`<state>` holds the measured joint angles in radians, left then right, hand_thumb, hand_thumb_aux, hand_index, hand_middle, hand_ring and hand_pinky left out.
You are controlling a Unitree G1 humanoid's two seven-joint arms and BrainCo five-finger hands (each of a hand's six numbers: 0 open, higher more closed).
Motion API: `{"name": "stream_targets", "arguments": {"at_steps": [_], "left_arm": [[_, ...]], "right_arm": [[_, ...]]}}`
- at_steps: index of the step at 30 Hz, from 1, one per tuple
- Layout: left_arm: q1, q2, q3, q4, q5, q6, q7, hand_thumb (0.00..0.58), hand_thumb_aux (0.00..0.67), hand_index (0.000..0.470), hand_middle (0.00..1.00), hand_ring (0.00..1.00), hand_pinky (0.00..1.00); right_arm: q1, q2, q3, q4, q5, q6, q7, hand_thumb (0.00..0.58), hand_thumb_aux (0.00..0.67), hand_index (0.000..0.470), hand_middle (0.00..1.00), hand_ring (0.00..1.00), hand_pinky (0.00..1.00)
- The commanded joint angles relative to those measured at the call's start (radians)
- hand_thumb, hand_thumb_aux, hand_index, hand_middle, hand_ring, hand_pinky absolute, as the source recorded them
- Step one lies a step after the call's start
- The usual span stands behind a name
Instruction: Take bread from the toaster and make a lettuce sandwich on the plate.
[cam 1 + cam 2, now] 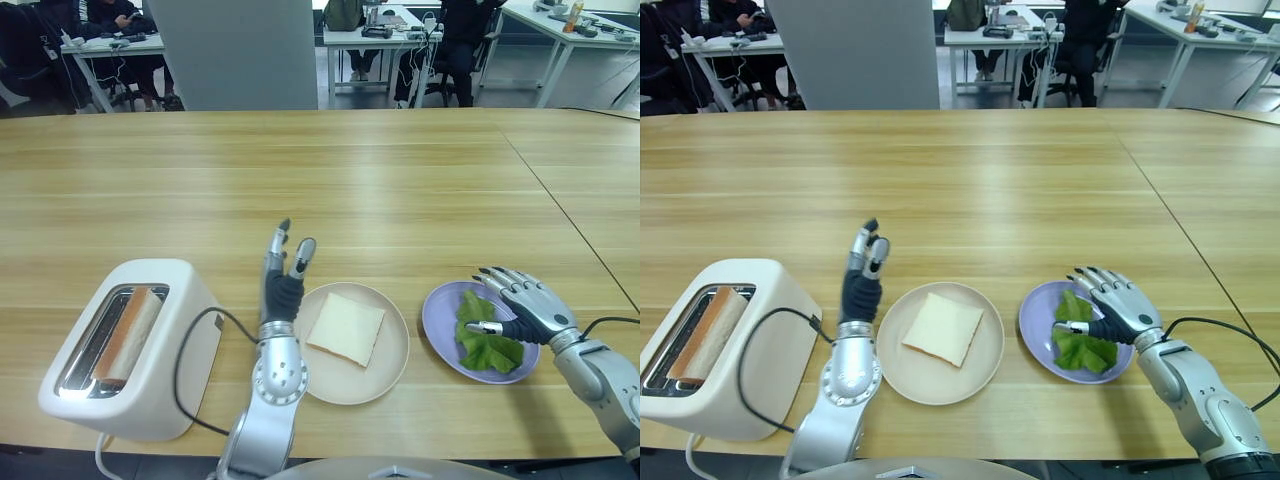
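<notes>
I see one bread slice (345,328) on the plate (335,385), my left robot hand (283,288) open at its 9 o'clock, my right robot hand (528,308) spread, empty, over the lettuce (485,350) at 3 o'clock.

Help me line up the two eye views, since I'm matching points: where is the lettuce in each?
Left eye view: the lettuce lies at lower right on the purple plate, partly under the right hand.
Right eye view: the lettuce lies low, right of centre, on the same plate.
Shared landmark: the bread on the beige plate, just left of the purple plate in both.
</notes>
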<state>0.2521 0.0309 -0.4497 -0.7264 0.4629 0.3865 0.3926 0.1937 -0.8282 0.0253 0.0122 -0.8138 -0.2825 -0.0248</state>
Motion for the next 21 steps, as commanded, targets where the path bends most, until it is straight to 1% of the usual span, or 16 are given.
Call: {"name": "stream_targets", "arguments": {"at_steps": [1, 5, 8, 11, 16, 21], "left_arm": [[0.093, 0.002, 0.007, 0.010, 0.020, -0.058, 0.004, 0.000, 0.000, 0.000, 0.12, 0.12, 0.12], [0.163, -0.006, 0.065, 0.013, 0.008, -0.100, -0.003, 0.000, 0.000, 0.000, 0.11, 0.11, 0.11], [0.211, -0.028, 0.078, 0.007, 0.011, -0.122, 0.002, 0.000, 0.000, 0.000, 0.11, 0.11, 0.11], [0.235, -0.046, 0.082, 0.006, 0.026, -0.138, 0.002, 0.000, 0.000, 0.000, 0.11, 0.11, 0.11], [0.248, -0.067, 0.088, 0.018, 0.038, -0.150, 0.000, 0.000, 0.000, 0.000, 0.11, 0.11, 0.11], [0.257, -0.088, 0.081, 0.027, 0.049, -0.153, -0.003, 0.000, 0.000, 0.000, 0.11, 0.11, 0.11]], "right_arm": [[-0.008, -0.044, 0.018, 0.008, -0.006, -0.019, 0.050, 0.000, 0.000, 0.000, 0.03, 0.03, 0.03], [0.038, -0.043, -0.004, -0.079, 0.026, 0.027, 0.117, 0.000, 0.000, 0.000, 0.02, 0.02, 0.02], [0.033, -0.045, 0.000, -0.106, 0.022, 0.015, 0.122, 0.000, 0.000, 0.000, 0.02, 0.02, 0.02], [0.013, -0.074, 0.020, -0.038, -0.044, -0.009, 0.067, 0.000, 0.000, 0.000, 0.03, 0.03, 0.03], [-0.012, -0.145, 0.073, 0.134, -0.173, -0.078, -0.123, 0.000, 0.000, 0.000, 0.03, 0.03, 0.03], [-0.092, -0.186, 0.136, 0.321, -0.228, -0.119, -0.254, 0.000, 0.000, 0.000, 0.04, 0.04, 0.04]]}}
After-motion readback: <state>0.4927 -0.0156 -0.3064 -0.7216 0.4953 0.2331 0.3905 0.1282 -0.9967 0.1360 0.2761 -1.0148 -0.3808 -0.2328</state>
